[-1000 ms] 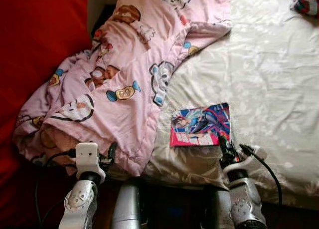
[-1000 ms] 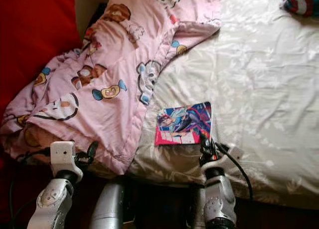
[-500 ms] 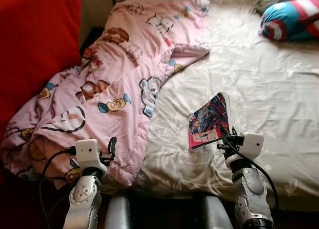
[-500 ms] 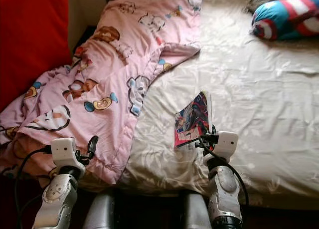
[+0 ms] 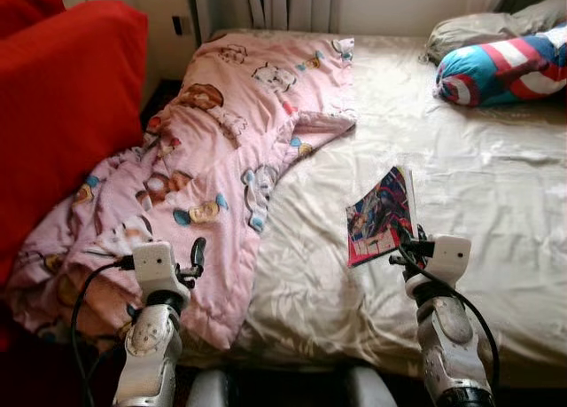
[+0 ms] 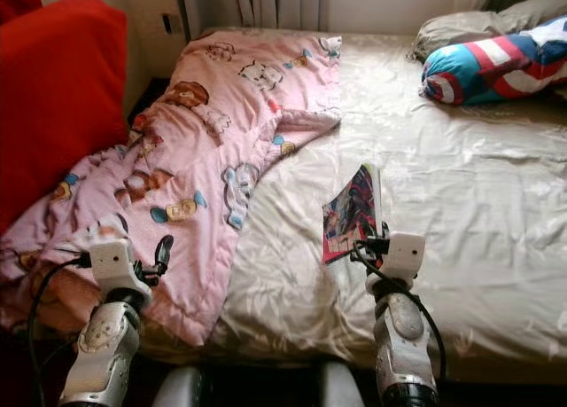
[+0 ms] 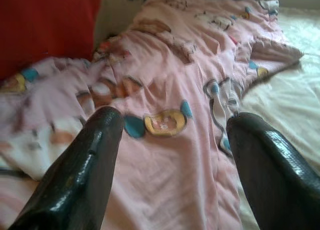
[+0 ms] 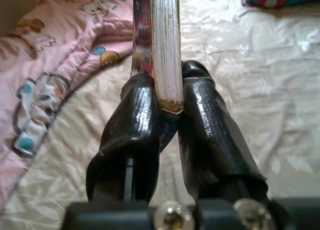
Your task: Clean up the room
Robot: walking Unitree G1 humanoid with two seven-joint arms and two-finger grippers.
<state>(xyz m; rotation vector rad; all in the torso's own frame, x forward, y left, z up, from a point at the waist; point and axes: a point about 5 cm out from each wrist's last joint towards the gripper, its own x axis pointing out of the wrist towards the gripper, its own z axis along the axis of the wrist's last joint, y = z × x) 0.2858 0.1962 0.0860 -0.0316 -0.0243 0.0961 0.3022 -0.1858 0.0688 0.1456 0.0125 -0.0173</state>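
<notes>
I have the comic book (image 5: 383, 216) clenched edge-on in my right pincer (image 5: 406, 247), lifted off the bed (image 5: 496, 185), right of frame centre. My left pincer (image 5: 197, 254) hangs released at lower left over the pink blanket (image 5: 221, 150). A striped pillow (image 5: 500, 66) lies upper right.

Book (image 5: 383, 217): glossy printed paper cover, matt white page edges. Right gripper (image 8: 169, 125) fingers: shiny black plastic, smooth. Left gripper (image 7: 172, 155) same gloss. Blanket (image 5: 221, 150) left: soft matt pink cloth, cartoon print. Bed sheet (image 5: 478, 185): cream cloth, satin sheen, wrinkled. Arms silver metal.
</notes>
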